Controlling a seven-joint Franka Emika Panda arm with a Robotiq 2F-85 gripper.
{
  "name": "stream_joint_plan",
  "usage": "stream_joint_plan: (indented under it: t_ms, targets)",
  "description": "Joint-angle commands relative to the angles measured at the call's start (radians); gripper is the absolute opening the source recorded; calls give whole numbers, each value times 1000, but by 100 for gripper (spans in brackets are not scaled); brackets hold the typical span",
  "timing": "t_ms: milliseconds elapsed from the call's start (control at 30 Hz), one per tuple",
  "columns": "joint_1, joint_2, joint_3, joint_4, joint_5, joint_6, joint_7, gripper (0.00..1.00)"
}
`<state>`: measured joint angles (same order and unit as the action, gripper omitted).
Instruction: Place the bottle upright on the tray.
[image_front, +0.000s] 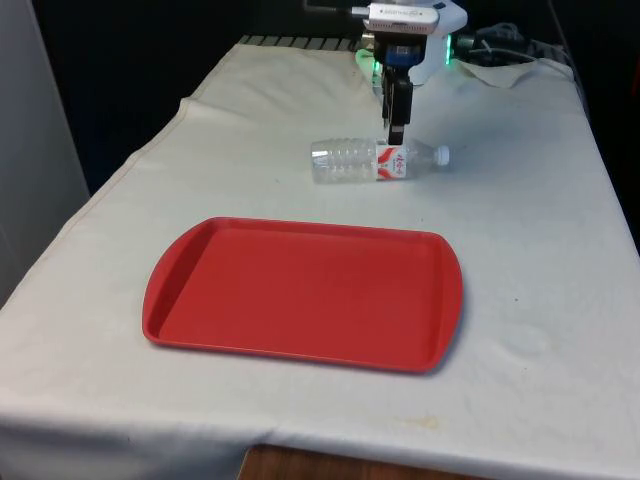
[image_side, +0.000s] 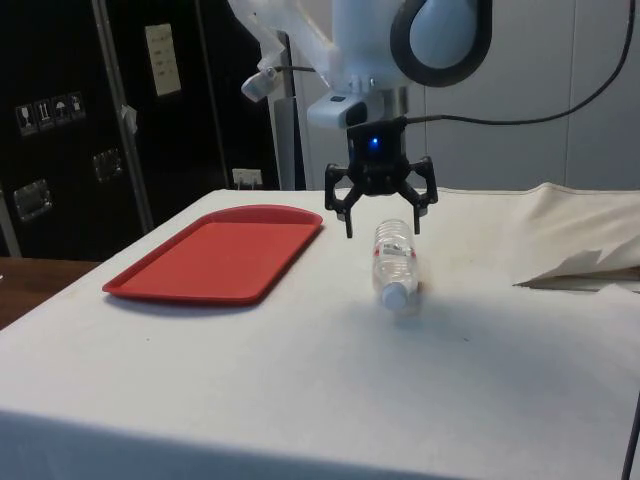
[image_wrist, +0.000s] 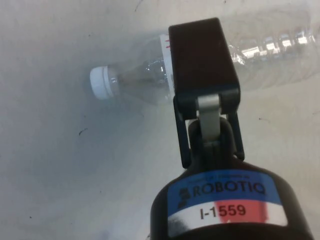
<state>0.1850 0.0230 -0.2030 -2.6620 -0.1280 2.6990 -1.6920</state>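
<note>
Bottle (image_front: 378, 160): a clear plastic bottle with a white cap and a red-and-white label, lying on its side on the white cloth. It is beyond the tray's far edge, apart from it, on the robot's side. In the front view its cap points towards the front view's right; in the side view the cap end faces the camera.

Tray (image_front: 300, 300): red, flat, with rounded corners and a low rim. It sits on the cloth nearer the front camera than the bottle.

Jaws (image_side: 381, 228): black, spread wide, holding nothing. In the side view the two fingertips hang one on each side of the bottle, just above its body and level with its upper part, not touching it. In the front view the jaws stand straight over the bottle's labelled section, close behind it.

Wrist view: one black finger (image_wrist: 201, 57) crosses over the bottle near its label, with the white cap off to one side on the cloth.

Desk (image_front: 540, 260): covered by a white cloth, rumpled at the far corner beyond the bottle.
</note>
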Motion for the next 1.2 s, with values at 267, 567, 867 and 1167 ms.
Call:
stream_joint_plan:
  t_ms: [267, 567, 867, 1167]
  targets:
    - [1, 0, 0, 0, 0, -3, -2, 100]
    - [1, 9, 0, 0, -13, -3, -1, 100]
    - [5, 16, 5, 11, -122, -8, 89, 100]
    - [12, 15, 13, 14, -199, -24, 162, 100]
